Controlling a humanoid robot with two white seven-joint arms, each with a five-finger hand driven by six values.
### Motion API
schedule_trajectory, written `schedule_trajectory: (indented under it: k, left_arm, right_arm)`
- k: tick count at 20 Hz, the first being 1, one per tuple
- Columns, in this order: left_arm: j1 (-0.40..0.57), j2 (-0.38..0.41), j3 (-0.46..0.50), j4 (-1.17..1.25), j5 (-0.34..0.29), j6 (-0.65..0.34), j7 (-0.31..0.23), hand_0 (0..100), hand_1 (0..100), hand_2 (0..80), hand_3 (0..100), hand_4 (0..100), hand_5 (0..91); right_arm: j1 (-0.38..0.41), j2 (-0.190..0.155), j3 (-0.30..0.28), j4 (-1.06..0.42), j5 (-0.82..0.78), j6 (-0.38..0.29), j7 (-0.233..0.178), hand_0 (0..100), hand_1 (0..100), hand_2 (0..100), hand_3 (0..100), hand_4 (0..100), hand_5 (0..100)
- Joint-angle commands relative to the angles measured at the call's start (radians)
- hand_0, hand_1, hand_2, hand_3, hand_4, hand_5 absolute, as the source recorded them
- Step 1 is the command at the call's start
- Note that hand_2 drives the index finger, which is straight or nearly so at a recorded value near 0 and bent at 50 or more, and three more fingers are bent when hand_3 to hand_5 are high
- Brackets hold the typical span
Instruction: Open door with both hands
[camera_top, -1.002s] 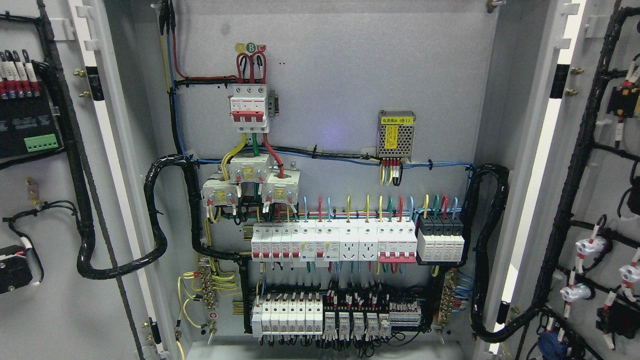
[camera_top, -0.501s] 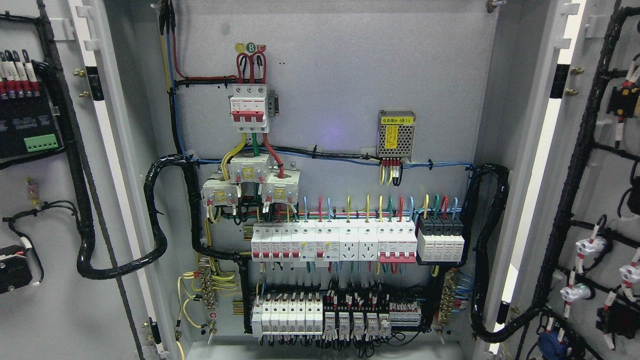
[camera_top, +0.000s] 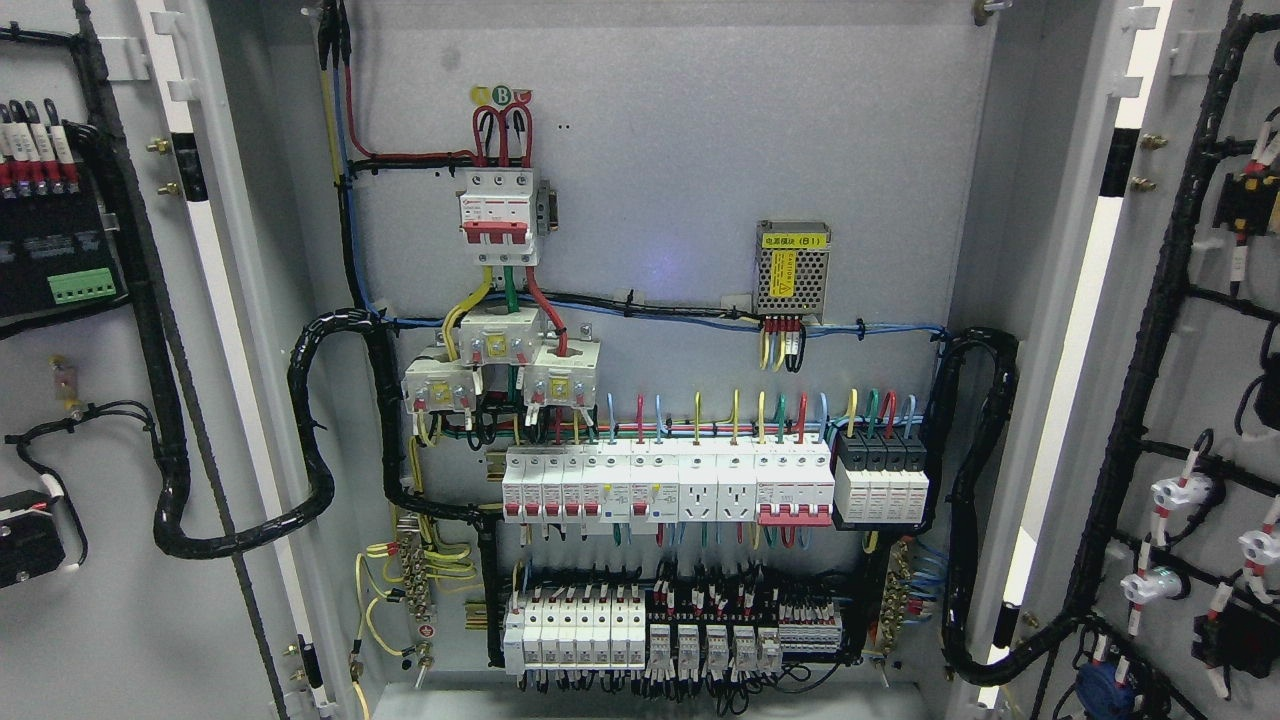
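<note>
- Change over the last second: none. The left door (camera_top: 110, 420) shows no shift, as seen in the black box (camera_top: 28, 545) at its lower edge, which sits where it did a second ago. The right door (camera_top: 1210, 400) and the cabinet interior match the earlier views.
- Position of the doors: both stand swung wide, one at each side of the picture, with their inner faces and cable harnesses turned toward the camera. The left door's white edge strip (camera_top: 215, 290) and the right door's white edge strip (camera_top: 1085, 300) flank the opening.
- Cabinet (camera_top: 660, 150): the back panel is fully exposed. Visible on it are the red-handled main breaker (camera_top: 497, 222), the small power supply (camera_top: 792, 267), the upper breaker row (camera_top: 665, 485) and the lower breaker row (camera_top: 640, 630).
- Hands: neither the left hand nor the right hand appears in the head view, so whether each is spread, curled or gripping anything cannot be told.
- Meaning for the task: judged from the door positions, the opening is effectively complete. The lack of drift of the left door suggests it is at rest at the end of its swing.
- Caution: the black cable looms (camera_top: 310, 420) run from doors to cabinet near the hinges; further swing could strain them.
</note>
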Motion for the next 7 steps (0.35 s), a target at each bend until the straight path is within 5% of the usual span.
schedule_trajectory:
  k: [1,7]
  left_arm:
    - [0.000,-0.034,-0.002,-0.001,0.000,0.000,0.000,12,39,0.0,0,0,0.0]
    - [0.000,-0.034,-0.002,0.000,0.001,0.000,0.000,12,39,0.0,0,0,0.0]
  right_arm:
    - [0.000,0.041,-0.021,0.002,0.005,-0.001,0.000,12,39,0,0,0,0]
    - [0.000,0.041,-0.026,0.002,0.005,-0.001,0.000,12,39,0,0,0,0]
